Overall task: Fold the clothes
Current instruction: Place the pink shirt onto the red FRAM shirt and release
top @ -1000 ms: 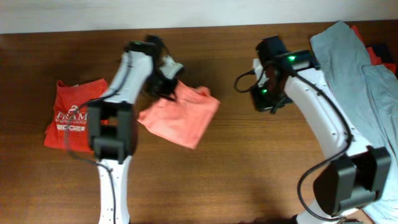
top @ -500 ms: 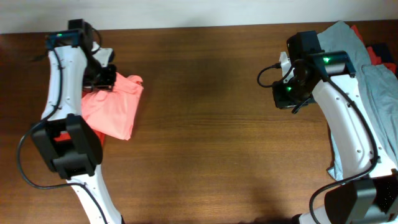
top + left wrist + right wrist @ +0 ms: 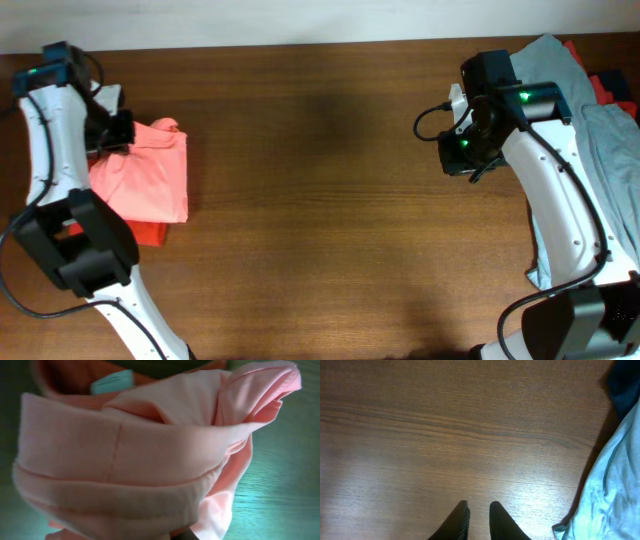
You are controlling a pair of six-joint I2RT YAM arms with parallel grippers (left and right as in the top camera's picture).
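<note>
The salmon-pink T-shirt point(image 3: 148, 175) lies folded at the table's far left, on top of a red-orange T-shirt point(image 3: 150, 234) of which only an edge shows. My left gripper point(image 3: 112, 138) is at the pink shirt's upper left corner, shut on it. In the left wrist view the pink cloth point(image 3: 150, 450) fills the frame and hides the fingers. My right gripper point(image 3: 455, 160) hovers over bare wood at the right. Its fingers point(image 3: 479, 510) are almost together and hold nothing. A grey-blue T-shirt point(image 3: 555, 90) lies just to its right and also shows in the right wrist view point(image 3: 615, 485).
More grey-blue cloth point(image 3: 615, 150) runs down the right edge under my right arm. A bit of red-orange cloth point(image 3: 573, 50) and something dark point(image 3: 625, 380) sit at the back right. The wooden table point(image 3: 320, 200) spans the view; a pale wall edges its far side.
My left gripper has dragged the salmon-pink T-shirt from mid-table to the far left, onto the red-orange shirt. My right arm shifted right earlier and has since held still.
</note>
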